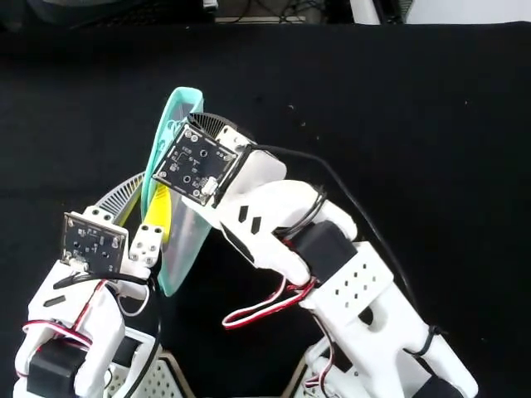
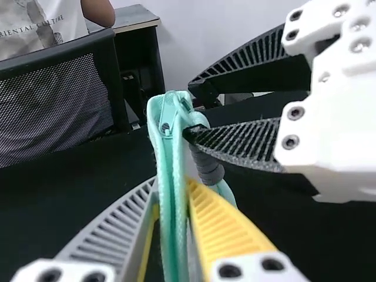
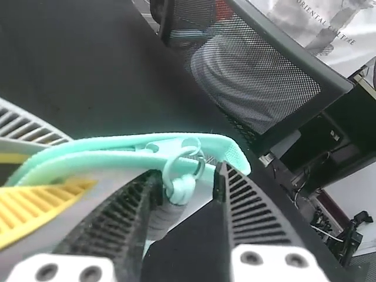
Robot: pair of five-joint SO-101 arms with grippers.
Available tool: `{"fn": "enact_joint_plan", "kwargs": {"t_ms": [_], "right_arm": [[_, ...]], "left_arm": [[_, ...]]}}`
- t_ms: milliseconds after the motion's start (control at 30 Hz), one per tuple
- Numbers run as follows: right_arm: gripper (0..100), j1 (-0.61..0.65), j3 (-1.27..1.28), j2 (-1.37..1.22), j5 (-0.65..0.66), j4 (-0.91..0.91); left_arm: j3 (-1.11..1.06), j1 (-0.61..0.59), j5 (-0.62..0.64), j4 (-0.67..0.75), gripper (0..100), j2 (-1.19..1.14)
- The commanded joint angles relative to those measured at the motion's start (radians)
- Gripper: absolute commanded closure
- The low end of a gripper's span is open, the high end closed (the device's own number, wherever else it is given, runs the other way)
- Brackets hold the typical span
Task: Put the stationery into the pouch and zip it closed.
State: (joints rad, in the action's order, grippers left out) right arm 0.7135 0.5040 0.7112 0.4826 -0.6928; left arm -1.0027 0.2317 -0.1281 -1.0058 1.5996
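Left wrist view: left fingers [image 2: 218, 230] clamp pouch [image 2: 171, 176]; right fingers [image 2: 238, 142] seemingly parted around zipper pull [image 3: 180, 188]

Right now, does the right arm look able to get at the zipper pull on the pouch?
Probably yes. The zipper pull sits between the open fingers of the right gripper with nothing in between, and the left gripper clamps the pouch, holding it on edge.

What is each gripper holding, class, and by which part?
The left gripper clamps the pouch across its zipper edge. The right gripper stands open around the zipper pull, holding nothing.
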Motion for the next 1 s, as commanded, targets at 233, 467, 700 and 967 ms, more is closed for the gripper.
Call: {"fn": "enact_joint_plan", "kwargs": {"t_ms": [233,467,700,967], "right_arm": [[98.5,-0.005,-0.033,0.042,0.127,0.041],[98.5,-0.08,-0.044,0.094,0.127,0.038],[98.5,-0.098,-0.03,0.11,0.127,0.048],[98.2,-0.095,0.073,0.108,0.118,0.155]], "left_arm": [[-0.028,0.004,-0.008,-0.021,97,-0.008],[-0.028,0.004,-0.008,-0.021,97,-0.008],[-0.027,0.013,-0.008,-0.021,97,-0.008],[-0.027,0.012,-0.008,-0.023,97,-0.008]]}}
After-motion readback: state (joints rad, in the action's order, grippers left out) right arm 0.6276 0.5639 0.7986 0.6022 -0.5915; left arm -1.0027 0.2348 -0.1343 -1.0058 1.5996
